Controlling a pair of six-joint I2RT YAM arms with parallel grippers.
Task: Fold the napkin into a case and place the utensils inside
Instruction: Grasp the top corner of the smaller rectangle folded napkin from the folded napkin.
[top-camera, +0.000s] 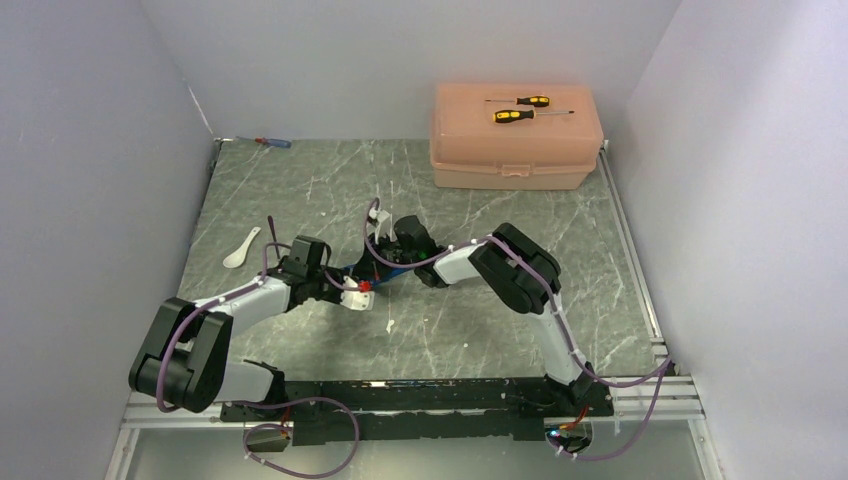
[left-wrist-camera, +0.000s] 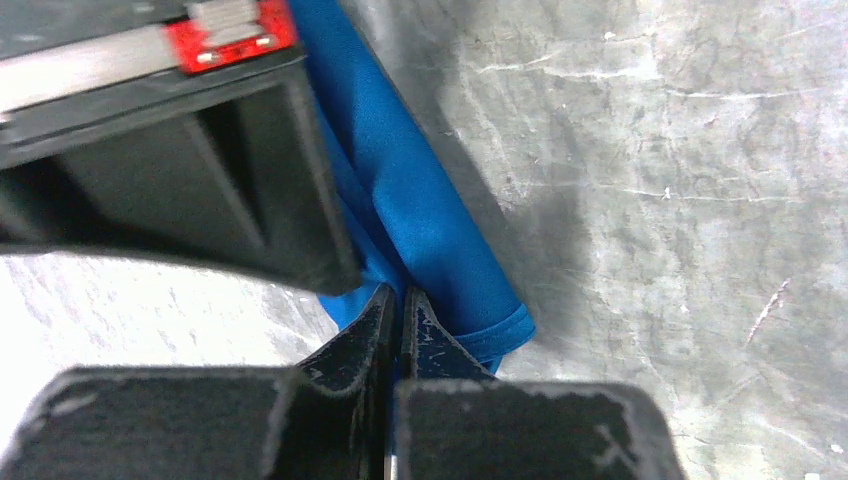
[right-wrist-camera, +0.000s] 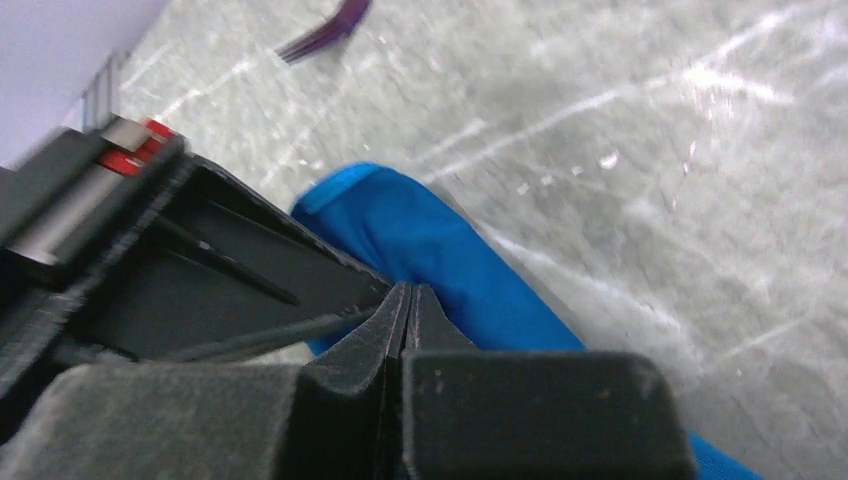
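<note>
A: Left gripper (left-wrist-camera: 397, 300) and right gripper (right-wrist-camera: 408, 300) are both pinched together, tips at the napkin (left-wrist-camera: 420, 200), a soft blue roll just ahead. Whether cloth is caught, I can't tell.

B: If not, the limp fabric could slip and unroll on the smooth marbled table (top-camera: 480, 330). The white spoon (top-camera: 240, 249) lies well left of the left gripper.

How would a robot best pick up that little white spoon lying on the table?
Probably by the slim handle of the white spoon, coming straight down from above, jaws across its width. It lies flat on the table, and its bowl end is broader and rounded.
</note>
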